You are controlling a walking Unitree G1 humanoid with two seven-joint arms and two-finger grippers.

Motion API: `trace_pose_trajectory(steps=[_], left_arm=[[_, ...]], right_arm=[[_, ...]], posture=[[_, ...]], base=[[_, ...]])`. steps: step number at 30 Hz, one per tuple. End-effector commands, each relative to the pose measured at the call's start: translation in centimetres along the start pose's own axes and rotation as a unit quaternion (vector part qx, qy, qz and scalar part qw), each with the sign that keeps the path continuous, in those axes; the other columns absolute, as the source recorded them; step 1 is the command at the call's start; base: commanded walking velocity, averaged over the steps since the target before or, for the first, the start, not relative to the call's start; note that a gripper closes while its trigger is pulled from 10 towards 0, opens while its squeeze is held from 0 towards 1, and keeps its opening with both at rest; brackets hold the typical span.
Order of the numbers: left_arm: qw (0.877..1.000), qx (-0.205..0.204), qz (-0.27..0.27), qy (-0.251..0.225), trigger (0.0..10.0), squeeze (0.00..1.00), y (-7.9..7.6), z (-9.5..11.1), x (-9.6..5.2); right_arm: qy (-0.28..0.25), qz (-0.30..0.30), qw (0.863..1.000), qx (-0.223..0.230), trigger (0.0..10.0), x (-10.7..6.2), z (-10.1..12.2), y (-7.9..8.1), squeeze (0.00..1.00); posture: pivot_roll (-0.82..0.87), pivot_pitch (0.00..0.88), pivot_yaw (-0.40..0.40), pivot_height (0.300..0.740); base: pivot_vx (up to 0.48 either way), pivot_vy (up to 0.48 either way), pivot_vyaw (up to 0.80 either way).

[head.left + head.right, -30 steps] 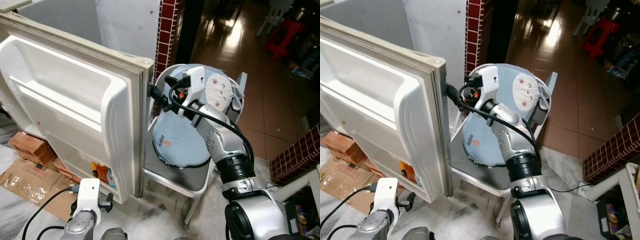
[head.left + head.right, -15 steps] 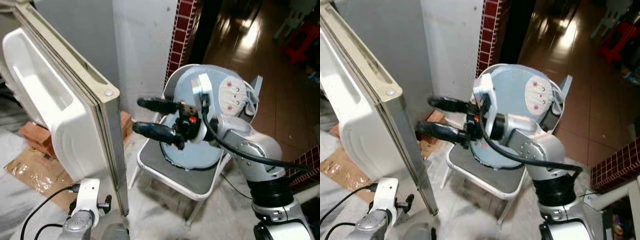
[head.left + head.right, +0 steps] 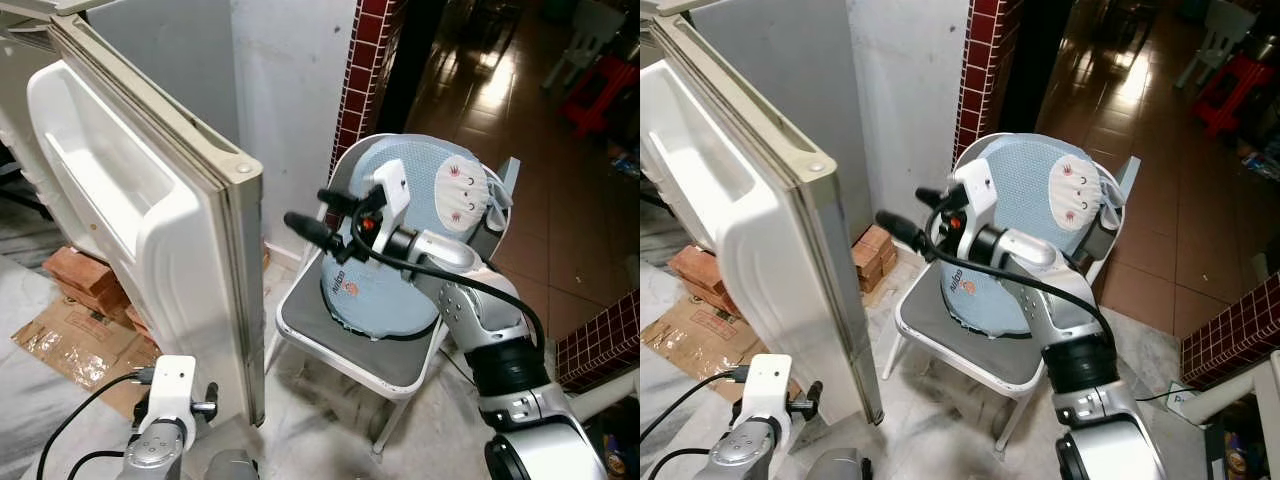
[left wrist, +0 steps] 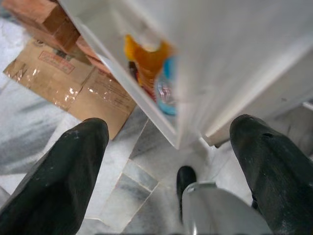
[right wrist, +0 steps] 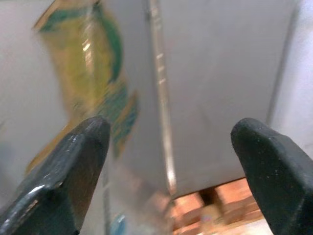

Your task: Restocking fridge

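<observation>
The white fridge door (image 3: 150, 230) stands open on the left, its free edge (image 3: 240, 290) turned toward me. Low in its door shelf sit an orange bottle (image 4: 146, 56) and a blue-labelled one (image 4: 166, 90). My right gripper (image 3: 318, 212) is open and empty, held in the air between the door's edge and a chair, apart from both. In the right wrist view its fingers (image 5: 63, 171) frame the grey fridge side and a yellow-green sticker (image 5: 93, 68). My left gripper (image 4: 166, 166) hangs low and open over the floor below the door, holding nothing.
A grey folding chair (image 3: 340, 345) stands just right of the door with a round blue mesh pad (image 3: 400, 260) leaning on its back. Flattened cardboard (image 3: 70, 340) and bricks (image 3: 85, 285) lie on the floor left of the door. A brick pillar (image 3: 365, 70) rises behind.
The view has swung. A second ago my right gripper was at the door's free edge; it now sits clear of it, drawn back toward the chair, and the door is angled differently.
</observation>
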State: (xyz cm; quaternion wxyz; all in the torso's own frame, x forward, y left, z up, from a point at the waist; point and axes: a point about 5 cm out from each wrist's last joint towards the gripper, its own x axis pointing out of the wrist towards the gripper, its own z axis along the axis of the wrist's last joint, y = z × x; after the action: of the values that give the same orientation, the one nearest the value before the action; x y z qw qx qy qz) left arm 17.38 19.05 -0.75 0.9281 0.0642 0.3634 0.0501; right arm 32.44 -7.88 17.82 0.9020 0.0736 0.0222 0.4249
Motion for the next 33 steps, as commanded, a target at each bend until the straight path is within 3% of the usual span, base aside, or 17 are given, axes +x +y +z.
trace_pose_trajectory(steps=[1, 7, 16, 25, 30, 32, 33], left_arm=[[1.000, 0.005, 0.008, -0.001, 10.0, 0.00, 0.3, -0.1, 0.0], [1.000, 0.005, 0.017, 0.006, 10.0, 0.00, 0.4, 0.0, 0.2], [0.999, -0.018, 0.028, 0.008, 10.0, 0.00, 0.2, 0.6, 0.2], [0.996, -0.069, 0.054, 0.036, 10.0, 0.00, 0.5, 0.1, -0.2], [0.996, -0.062, 0.022, 0.055, 10.0, 0.00, 0.0, -0.4, -0.6], [0.996, -0.062, -0.004, 0.067, 10.0, 0.00, -0.8, -0.6, -1.0], [0.996, -0.062, -0.004, 0.067, 10.0, 0.00, -0.8, -0.6, -1.0]], right_arm=[[0.000, -0.040, 0.999, -0.018, 10.0, 0.5, -0.1, -0.3, 0.00], [-0.011, -0.135, 0.991, -0.019, 10.0, 1.2, -1.0, -1.2, 0.00], [-0.006, -0.160, 0.987, -0.024, 10.0, 1.9, -1.6, -1.2, 0.00], [-0.016, -0.180, 0.983, -0.019, 10.0, 3.2, -1.2, -0.9, 0.00], [-0.038, -0.069, 0.997, 0.003, 10.0, 3.4, -0.2, 1.8, 0.00], [-0.048, 0.066, 0.996, 0.036, 10.0, 2.7, 0.8, 4.9, 0.00], [-0.048, 0.066, 0.996, 0.036, 10.0, 2.7, 0.8, 4.9, 0.00]], posture=[[0.10, 0.000, -0.082, 0.740], [0.10, 0.000, -0.071, 0.740], [0.10, 0.000, -0.066, 0.740], [0.11, 0.000, -0.070, 0.740], [0.11, 0.000, -0.071, 0.740], [0.11, 0.000, -0.071, 0.740], [0.11, 0.000, -0.071, 0.740]], base=[[0.000, 0.000, 0.80], [0.000, 0.000, 0.80], [0.000, 0.000, 0.79], [0.000, 0.000, 0.76], [0.000, 0.000, 0.08], [0.000, 0.000, 0.00], [0.000, 0.000, 0.00]])
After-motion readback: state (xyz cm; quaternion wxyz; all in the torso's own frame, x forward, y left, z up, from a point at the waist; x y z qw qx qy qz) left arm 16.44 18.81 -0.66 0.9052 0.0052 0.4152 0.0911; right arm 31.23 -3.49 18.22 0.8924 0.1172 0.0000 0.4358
